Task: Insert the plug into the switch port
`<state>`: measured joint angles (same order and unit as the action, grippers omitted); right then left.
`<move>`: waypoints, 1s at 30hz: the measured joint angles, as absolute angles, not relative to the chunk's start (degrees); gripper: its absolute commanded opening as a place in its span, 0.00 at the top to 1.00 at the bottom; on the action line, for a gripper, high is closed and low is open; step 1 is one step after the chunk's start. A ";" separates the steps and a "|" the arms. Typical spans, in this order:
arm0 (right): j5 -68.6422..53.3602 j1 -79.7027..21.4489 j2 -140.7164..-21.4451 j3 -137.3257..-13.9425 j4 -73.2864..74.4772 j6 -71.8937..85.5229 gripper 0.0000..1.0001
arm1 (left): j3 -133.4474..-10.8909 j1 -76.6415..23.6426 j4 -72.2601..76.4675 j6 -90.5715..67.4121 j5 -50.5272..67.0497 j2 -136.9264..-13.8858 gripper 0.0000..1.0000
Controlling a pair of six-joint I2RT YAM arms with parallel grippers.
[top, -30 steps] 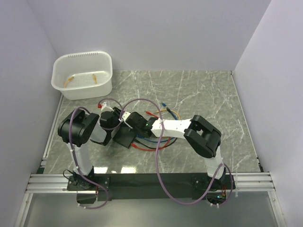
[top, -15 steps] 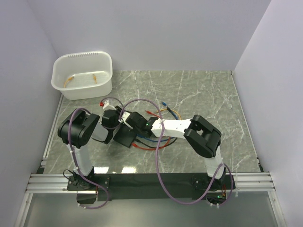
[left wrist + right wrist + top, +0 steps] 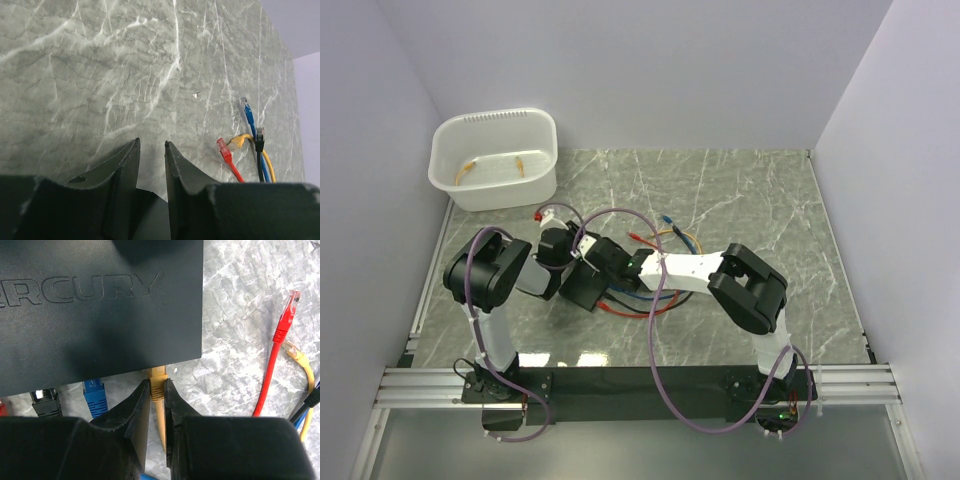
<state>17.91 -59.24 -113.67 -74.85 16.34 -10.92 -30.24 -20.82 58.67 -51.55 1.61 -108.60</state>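
Little has shifted: the left claw [image 3: 151, 150] is still up against the switch [image 3: 583, 292] just left of centre in the overhead view. Its fingers are barely parted around the switch (probably bracing the box). The right claw [image 3: 156, 390] stays clenched on the yellow plug [image 3: 157, 376], whose nose is at the switch's lower edge, so seating looks close.

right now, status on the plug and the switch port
Right end effector shut on orange cable plug at flat matte-black switch box edge, seating unclear. Left end effector narrowly parted, grip unclear. Blue plug adjacent, not blocking.
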 measured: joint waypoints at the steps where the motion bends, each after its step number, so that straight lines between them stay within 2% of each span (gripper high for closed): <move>1: 18.15 -59.29 -113.67 -74.74 16.16 -10.74 1.00 | -30.55 -20.84 58.24 -51.40 1.58 -108.60 0.67; 13: 19.09 -59.94 -113.65 -74.04 14.17 -9.19 0.98 | -34.63 -21.02 49.89 -49.15 1.08 -107.13 0.67; 14: 19.22 -60.05 -113.65 -73.82 13.74 -8.95 0.90 | -34.98 -21.02 48.84 -48.97 0.97 -106.85 0.66; 16: 19.44 -60.23 -113.65 -73.78 13.30 -8.45 0.80 | -35.51 -21.02 46.92 -48.86 0.64 -106.24 0.66; 17: 19.46 -60.31 -113.60 -73.73 13.10 -8.19 0.70 | -35.79 -21.02 45.58 -48.86 0.34 -105.75 0.66; 20: 19.07 -60.69 -113.03 -72.20 8.82 -7.38 0.61 | -36.58 -21.12 41.23 -48.99 0.84 -104.18 0.65; 30: 18.79 -61.84 -102.24 -68.90 -5.52 -7.57 0.51 | -44.51 -17.87 18.33 -48.01 4.60 -98.00 0.59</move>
